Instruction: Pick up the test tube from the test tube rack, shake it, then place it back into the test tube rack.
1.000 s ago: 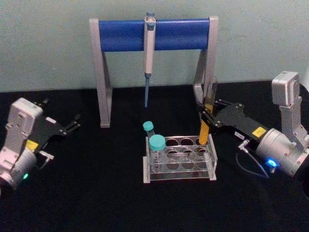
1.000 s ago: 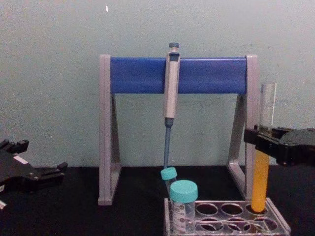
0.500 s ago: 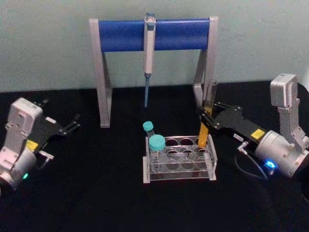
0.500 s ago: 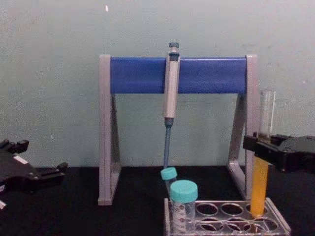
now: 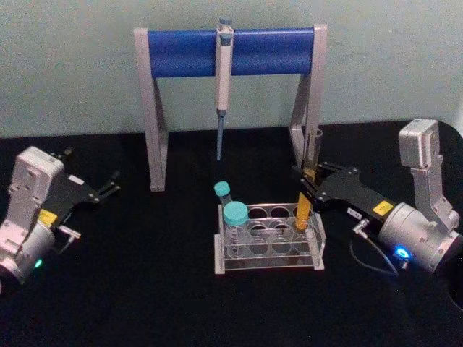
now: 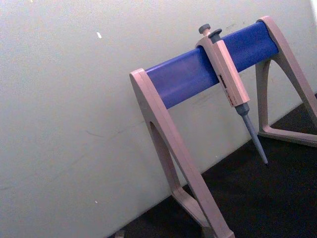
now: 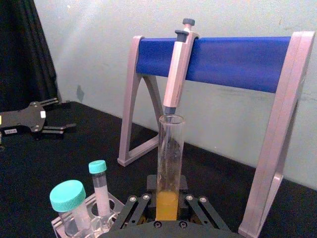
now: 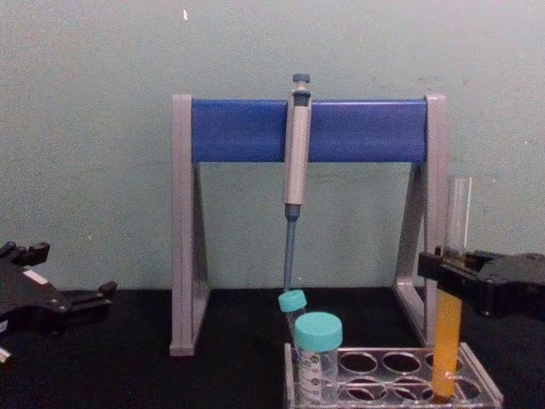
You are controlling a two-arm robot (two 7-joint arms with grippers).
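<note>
While right gripper (image 5: 309, 181) clamps tube (image 5: 303, 212) upright, tube's lower end sits in rack (image 5: 249, 262) hole at rack's 3 o'clock end. Lower straight, keep vertical (glass may catch rim), release only once seated. Idle left gripper (image 5: 110, 189) released, 9 o'clock of rack.

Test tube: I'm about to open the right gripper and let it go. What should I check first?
1. Grip: ok. The right gripper is shut on the test tube at mid-height.
2. In a hole: ok. Its lower end sits in a right-end hole of the test tube rack.
3. Bottomed out: cannot tell.
4. Upright: not ok, it leans slightly.
5. Neighbours: ok. The teal-capped tubes stand at the rack's left end.
6. Left gripper: ok, parked open at far left.
</note>
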